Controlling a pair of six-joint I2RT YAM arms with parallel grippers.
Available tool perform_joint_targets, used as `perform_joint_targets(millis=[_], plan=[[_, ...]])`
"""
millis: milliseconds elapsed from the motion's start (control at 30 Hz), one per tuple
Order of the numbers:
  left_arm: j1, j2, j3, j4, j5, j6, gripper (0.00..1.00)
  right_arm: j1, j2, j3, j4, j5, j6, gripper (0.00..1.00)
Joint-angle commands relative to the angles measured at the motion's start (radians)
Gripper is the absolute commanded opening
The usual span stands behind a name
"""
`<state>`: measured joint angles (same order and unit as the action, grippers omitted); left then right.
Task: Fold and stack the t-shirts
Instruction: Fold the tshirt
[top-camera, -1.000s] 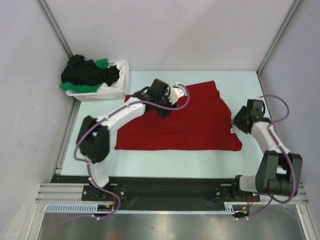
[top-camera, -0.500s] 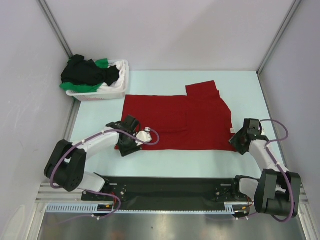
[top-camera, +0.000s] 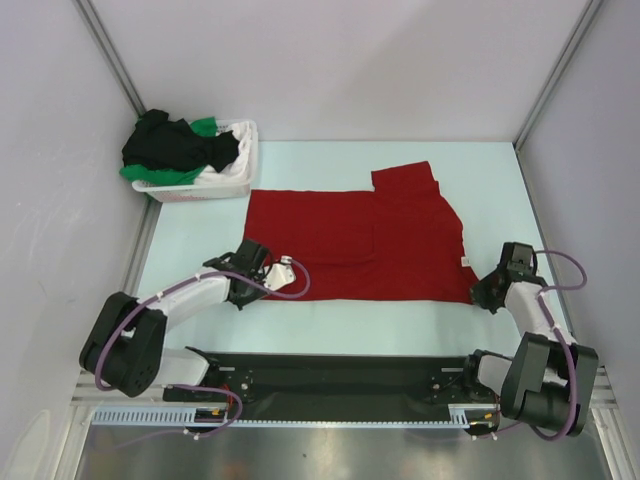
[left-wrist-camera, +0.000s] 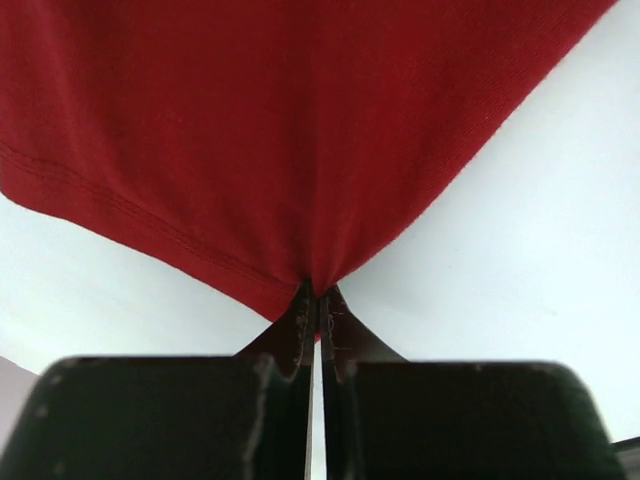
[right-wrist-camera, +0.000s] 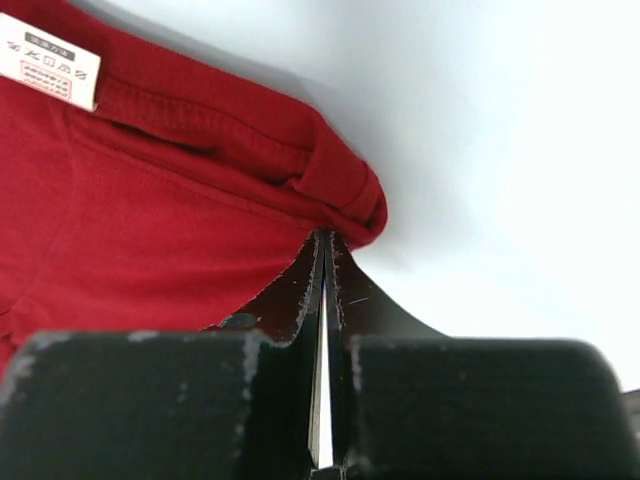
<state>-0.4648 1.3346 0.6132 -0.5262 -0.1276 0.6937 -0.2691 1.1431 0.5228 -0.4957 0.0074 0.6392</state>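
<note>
A bright red t-shirt (top-camera: 360, 245) lies spread flat in the middle of the table, its pale label (top-camera: 466, 262) at the right edge. My left gripper (top-camera: 246, 293) is at the shirt's near left corner. In the left wrist view it (left-wrist-camera: 317, 293) is shut, pinching the hemmed corner of the red cloth (left-wrist-camera: 300, 130). My right gripper (top-camera: 480, 297) is at the near right corner. In the right wrist view it (right-wrist-camera: 325, 238) is shut on the rolled red hem (right-wrist-camera: 340, 185), with the label (right-wrist-camera: 48, 62) at upper left. Black (top-camera: 175, 145) and green t-shirts (top-camera: 205, 127) are heaped in the basket.
The white plastic laundry basket (top-camera: 240, 175) stands at the far left of the table, close to the shirt's far left corner. Grey walls close in the table on the left, back and right. The arm bases sit on a black rail (top-camera: 340, 375) at the near edge.
The left arm swung back from the shirt's far middle to its near left corner. The right arm drew back to the near right corner. Both grippers closed on the cloth.
</note>
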Motion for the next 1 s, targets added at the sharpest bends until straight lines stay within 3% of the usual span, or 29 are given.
perform_joint_targets(millis=[0, 267, 300, 333, 367, 633, 833, 933, 967], plan=[[0.025, -0.046, -0.027, -0.070, 0.094, -0.034, 0.00, -0.041, -0.071, 0.006, -0.075, -0.059, 0.011, 0.00], [0.025, -0.135, 0.030, -0.264, 0.164, -0.016, 0.00, -0.130, -0.298, -0.035, -0.159, -0.101, 0.112, 0.00], [0.026, -0.134, 0.026, -0.253, 0.158, -0.014, 0.00, -0.130, -0.302, -0.041, -0.153, -0.096, 0.116, 0.03], [0.026, -0.130, 0.019, -0.227, 0.142, -0.014, 0.00, -0.130, -0.296, -0.047, -0.136, -0.095, 0.114, 0.24], [0.026, -0.126, 0.019, -0.218, 0.138, -0.013, 0.00, -0.130, -0.287, -0.058, -0.129, -0.099, 0.116, 0.32], [0.026, -0.112, 0.054, -0.204, 0.100, -0.016, 0.00, -0.130, -0.200, -0.055, -0.048, -0.080, 0.119, 0.51], [0.026, -0.106, 0.054, -0.196, 0.089, -0.011, 0.00, -0.130, -0.085, -0.049, 0.041, -0.058, 0.119, 0.51], [0.026, -0.103, 0.049, -0.193, 0.097, -0.011, 0.00, -0.130, -0.036, -0.047, 0.083, -0.070, 0.119, 0.36], [0.026, -0.103, 0.049, -0.196, 0.101, -0.011, 0.01, -0.130, -0.026, -0.041, 0.085, -0.081, 0.116, 0.22]])
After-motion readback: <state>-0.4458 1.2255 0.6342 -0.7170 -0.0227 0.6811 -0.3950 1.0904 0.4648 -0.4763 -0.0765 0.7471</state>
